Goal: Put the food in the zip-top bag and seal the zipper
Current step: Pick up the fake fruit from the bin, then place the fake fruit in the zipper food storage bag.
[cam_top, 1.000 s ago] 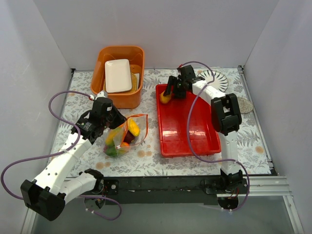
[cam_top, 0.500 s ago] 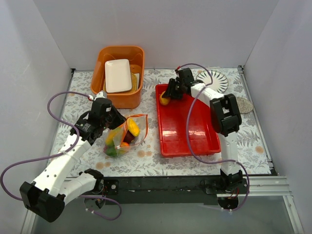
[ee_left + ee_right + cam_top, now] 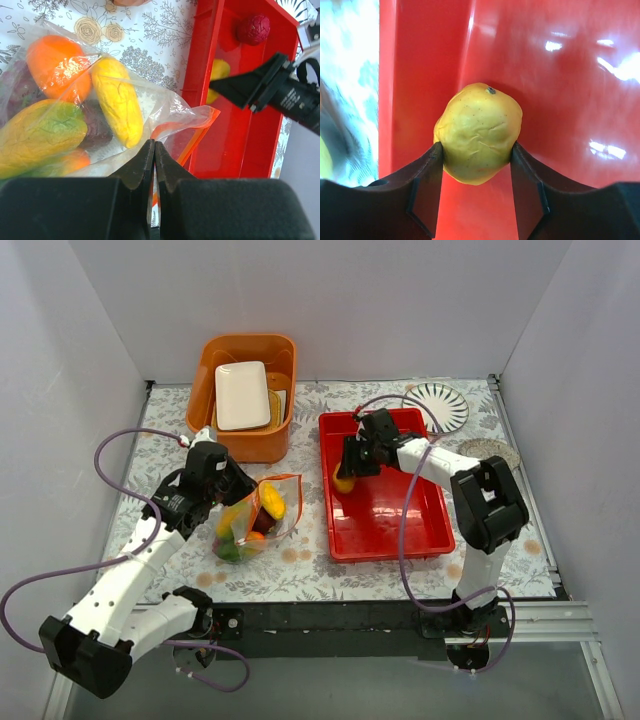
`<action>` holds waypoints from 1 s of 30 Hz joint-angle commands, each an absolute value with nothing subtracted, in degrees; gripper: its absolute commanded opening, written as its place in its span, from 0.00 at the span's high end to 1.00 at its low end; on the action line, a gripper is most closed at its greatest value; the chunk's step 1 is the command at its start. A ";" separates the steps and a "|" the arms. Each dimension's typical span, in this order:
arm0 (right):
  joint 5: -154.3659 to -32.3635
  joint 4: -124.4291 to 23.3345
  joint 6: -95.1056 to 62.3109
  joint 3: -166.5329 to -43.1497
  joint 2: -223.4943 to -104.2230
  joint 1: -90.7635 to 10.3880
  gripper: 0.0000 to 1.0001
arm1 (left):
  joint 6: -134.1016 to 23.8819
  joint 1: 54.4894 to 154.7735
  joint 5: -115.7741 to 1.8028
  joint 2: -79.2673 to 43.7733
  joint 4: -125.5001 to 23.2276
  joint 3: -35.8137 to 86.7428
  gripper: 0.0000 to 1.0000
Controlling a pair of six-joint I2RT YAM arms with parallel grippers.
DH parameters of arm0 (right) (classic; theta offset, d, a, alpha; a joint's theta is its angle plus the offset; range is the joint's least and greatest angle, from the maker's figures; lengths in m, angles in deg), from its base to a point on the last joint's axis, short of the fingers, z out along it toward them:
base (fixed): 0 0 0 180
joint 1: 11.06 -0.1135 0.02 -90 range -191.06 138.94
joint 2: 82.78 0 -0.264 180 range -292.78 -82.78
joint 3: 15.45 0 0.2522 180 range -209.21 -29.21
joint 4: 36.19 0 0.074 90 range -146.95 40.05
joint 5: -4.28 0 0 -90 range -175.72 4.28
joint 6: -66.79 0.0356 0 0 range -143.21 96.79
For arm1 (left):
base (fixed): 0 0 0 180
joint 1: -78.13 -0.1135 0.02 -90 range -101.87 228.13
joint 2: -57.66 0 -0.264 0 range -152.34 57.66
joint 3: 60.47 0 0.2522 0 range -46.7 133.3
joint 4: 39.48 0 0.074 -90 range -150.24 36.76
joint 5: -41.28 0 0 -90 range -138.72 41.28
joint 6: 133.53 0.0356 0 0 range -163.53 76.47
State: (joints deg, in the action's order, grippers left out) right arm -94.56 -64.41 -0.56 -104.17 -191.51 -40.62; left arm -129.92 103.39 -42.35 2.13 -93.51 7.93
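No legible text, brand, number or sign in any view.

Only trace of print: tiny white lettering on black body of right gripper (image 3: 222,82), seen from left wrist camera, above red rectangular plastic tray (image 3: 235,145) toward right edge of counter. Too small and blurred to read; cannot tell letters from digits.

White counter cover with grey floral print (image 3: 165,30): drawings only, nothing readable.
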 commanded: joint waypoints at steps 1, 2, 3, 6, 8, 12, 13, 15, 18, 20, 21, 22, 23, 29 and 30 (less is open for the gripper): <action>-91.88 -66.04 -3.52 -97.52 -184.75 -40.42 0.69 | -129.05 103.36 -39.77 3.78 -94.72 7.61 0.97; -91.79 -66.30 -3.61 -96.54 -183.60 -40.42 0.69 | -128.79 103.36 -39.41 3.61 -95.25 7.87 0.97; -91.88 -66.47 -3.70 -95.84 -182.54 -40.50 0.69 | -128.61 103.36 -39.06 3.26 -95.34 7.96 0.97; -93.98 -66.74 -3.09 -94.25 -178.41 -40.59 0.69 | -127.64 103.36 -39.41 2.38 -95.17 8.49 0.97; -95.56 -66.74 -2.47 -93.63 -175.51 -41.21 0.69 | -127.29 103.36 -40.45 1.94 -94.55 8.67 0.97; -98.81 -66.83 0.60 -93.63 -171.12 -43.49 0.69 | -127.11 103.36 -40.03 1.15 -94.55 8.93 0.97; -99.25 -65.96 2.09 -93.63 -169.19 -45.23 0.69 | -127.11 103.36 -39.76 1.15 -94.64 9.02 0.97; -99.70 -64.90 3.68 -93.80 -167.78 -47.35 0.69 | -127.20 103.36 -39.85 1.06 -94.73 8.93 0.97; -98.56 -63.14 6.23 -94.68 -165.66 -52.36 0.68 | -127.29 103.36 -40.29 1.06 -94.64 9.19 0.97; -98.56 -61.12 8.07 -94.95 -164.69 -55.79 0.68 | -127.38 103.36 -40.64 1.06 -94.55 9.19 0.97; -98.47 -60.33 8.60 -95.04 -164.60 -56.84 0.68 | -127.46 103.36 -40.81 0.97 -94.55 9.37 0.97; -98.38 -59.63 9.13 -95.30 -164.60 -58.94 0.68 | -127.55 103.36 -41.25 0.97 -94.55 9.54 0.97; -98.29 -58.31 10.00 -95.47 -164.60 -59.92 0.68 | -127.55 103.36 -41.51 0.97 -94.46 9.46 0.97; -98.47 -57.42 9.57 -98.37 -167.94 -64.93 0.67 | -127.82 103.36 -43.45 1.32 -94.55 9.28 0.98; -98.47 -57.42 9.48 -98.73 -168.64 -65.37 0.67 | -127.82 103.36 -43.54 1.67 -94.55 9.28 0.98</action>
State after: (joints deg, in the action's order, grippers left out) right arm -98.30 -60.87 8.67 -95.07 -166.89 -63.68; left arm -127.97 103.39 -42.11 0.75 -94.12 7.93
